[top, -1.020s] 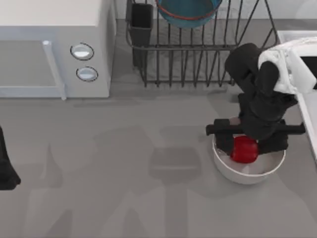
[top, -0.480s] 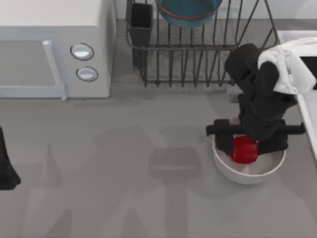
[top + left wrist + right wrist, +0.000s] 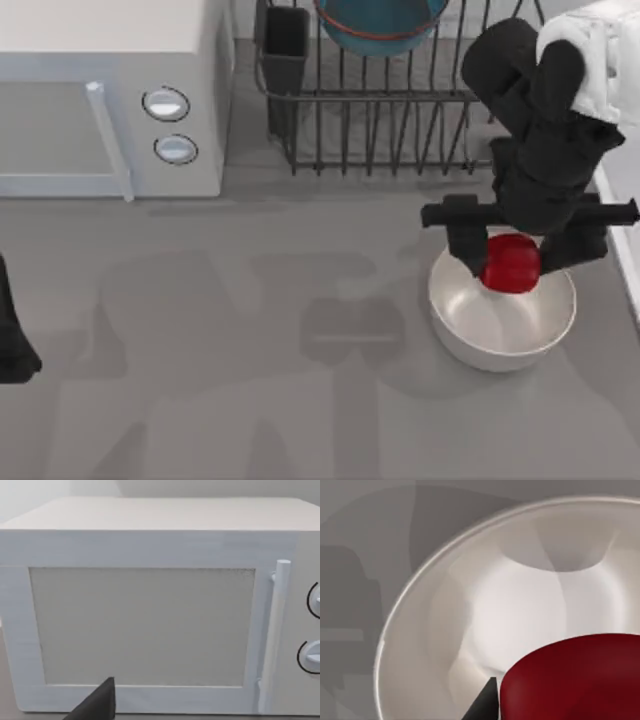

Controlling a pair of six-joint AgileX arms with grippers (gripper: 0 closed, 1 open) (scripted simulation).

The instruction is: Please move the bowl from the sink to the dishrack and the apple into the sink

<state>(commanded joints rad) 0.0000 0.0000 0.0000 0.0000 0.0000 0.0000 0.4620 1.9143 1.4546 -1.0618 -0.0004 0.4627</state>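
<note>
The grey table (image 3: 250,330) spreads flat and matte under everything in the top view. At its far left stands a boxy white microwave (image 3: 110,95) with two round knobs; the left wrist view faces its door (image 3: 142,625), showing a pale speckled window panel and a slim upright handle (image 3: 272,635), detail the overhead camera flattens out. Just right of the microwave sits the dishrack (image 3: 400,100), thin dark wire bars with a square dark cup (image 3: 286,45) at its corner. The blue bowl (image 3: 380,22), round with a thin reddish rim, rests in the rack at the top edge. A strip of the sink's (image 3: 622,235) white rim runs down the far right edge.

The white bowl (image 3: 502,318), smooth and rounded, sits on the table in front of the rack, towards the right. The right gripper (image 3: 512,262) hangs above its far rim, fingers clamped on the apple (image 3: 511,263), glossy red and a little blocky. The right wrist view looks down into the bowl's (image 3: 485,615) pale hollow, with the apple (image 3: 575,680) clear of the bottom and a dark fingertip (image 3: 482,702) touching it.

The left arm (image 3: 12,335) sits parked at the table's left edge; whether its fingers are apart or together cannot be told.
</note>
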